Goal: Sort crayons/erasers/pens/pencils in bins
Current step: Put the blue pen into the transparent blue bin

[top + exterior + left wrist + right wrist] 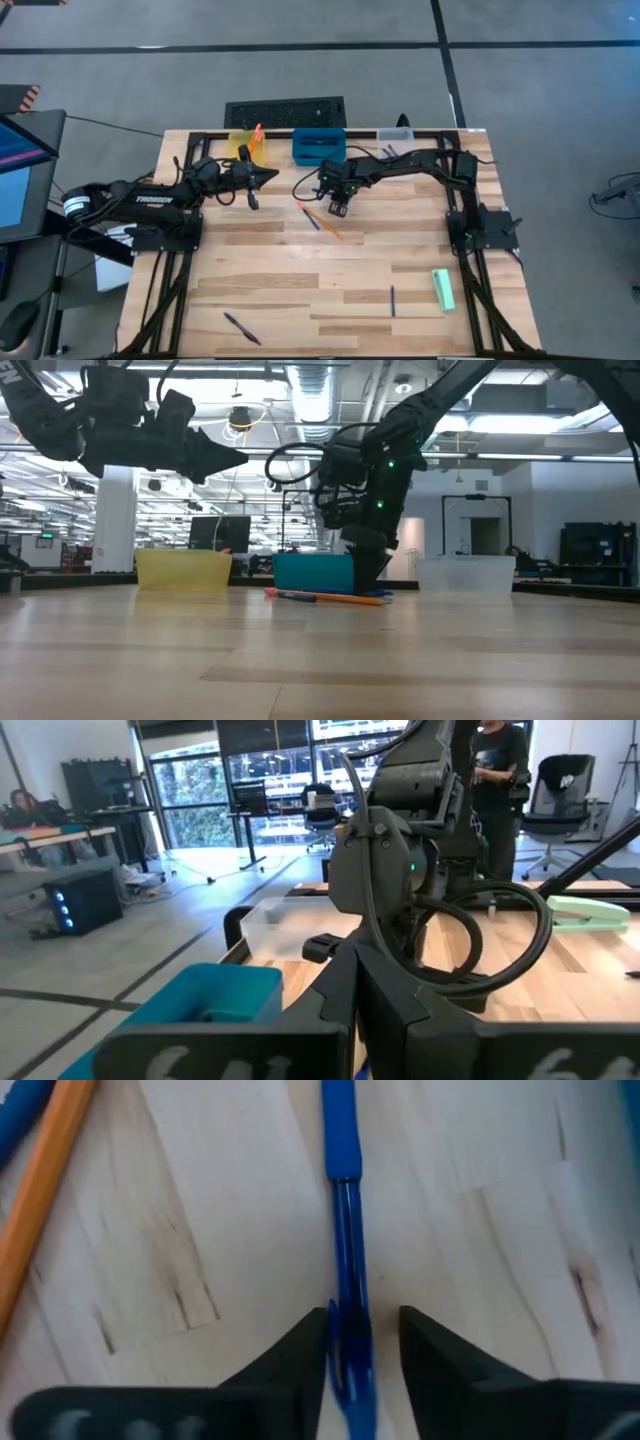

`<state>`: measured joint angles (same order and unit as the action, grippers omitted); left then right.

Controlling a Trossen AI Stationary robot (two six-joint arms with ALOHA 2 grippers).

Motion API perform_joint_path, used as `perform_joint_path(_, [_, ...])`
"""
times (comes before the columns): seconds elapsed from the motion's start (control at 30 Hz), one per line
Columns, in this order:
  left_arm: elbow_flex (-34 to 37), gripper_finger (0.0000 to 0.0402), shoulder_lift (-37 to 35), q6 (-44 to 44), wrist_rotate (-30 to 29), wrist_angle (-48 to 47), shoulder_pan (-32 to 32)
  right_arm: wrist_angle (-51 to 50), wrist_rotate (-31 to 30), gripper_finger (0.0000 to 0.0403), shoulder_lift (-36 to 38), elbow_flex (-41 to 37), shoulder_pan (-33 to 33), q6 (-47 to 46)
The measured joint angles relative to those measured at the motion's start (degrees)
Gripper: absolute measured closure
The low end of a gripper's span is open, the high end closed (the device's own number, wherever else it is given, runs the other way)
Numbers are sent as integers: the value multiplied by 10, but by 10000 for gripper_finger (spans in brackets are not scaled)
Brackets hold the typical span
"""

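**Right claw down around a blue pen at mid-bench**

The right claw stands low over the bench, a little in front of the blue bin. In the right wrist view a blue pen lies flat on the wood and runs between the two fingers. One finger seems to touch the pen, the other one has a narrow gap to it, so the claw is only partly closed around the pen and I cannot tell if it really pinches it. The pen rests on the bench. Just beside it lies an orange pencil, crossing near another dark pen.

The left claw hangs above the bench, near the yellow bin, with its fingers pressed together and nothing between them. Two orange sticks lean in the yellow bin.

The three bins stand in a row at the far edge: yellow, blue, then the clear bin, where some dark sticks show inside.

More things lie well apart at the near side: a purplish pen toward the left corner, a dark pen more to the right, and the mint-green stapler near the right edge.

In the left wrist view a person in dark clothes stands in the room behind the bench.
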<state>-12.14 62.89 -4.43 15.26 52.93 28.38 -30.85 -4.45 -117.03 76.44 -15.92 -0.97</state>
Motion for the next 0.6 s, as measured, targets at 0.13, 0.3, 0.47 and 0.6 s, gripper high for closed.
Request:
perform_joint_path(0.13, [0, 401, 0, 0, 0, 0, 0, -4, -1, 307, 0, 0, 0, 14])
perform_joint_path(0.3, [0, 401, 0, 3, 0, 0, 0, -4, -2, 332, 3, -1, 0, 17])
perform_joint_path(0.47, [0, 401, 0, 4, 0, 1, 0, -7, 0, 336, 10, -2, 0, 28])
perform_joint_path(0.6, [0, 401, 0, 4, 0, 1, 0, -13, 6, 336, 13, -1, 1, 29])
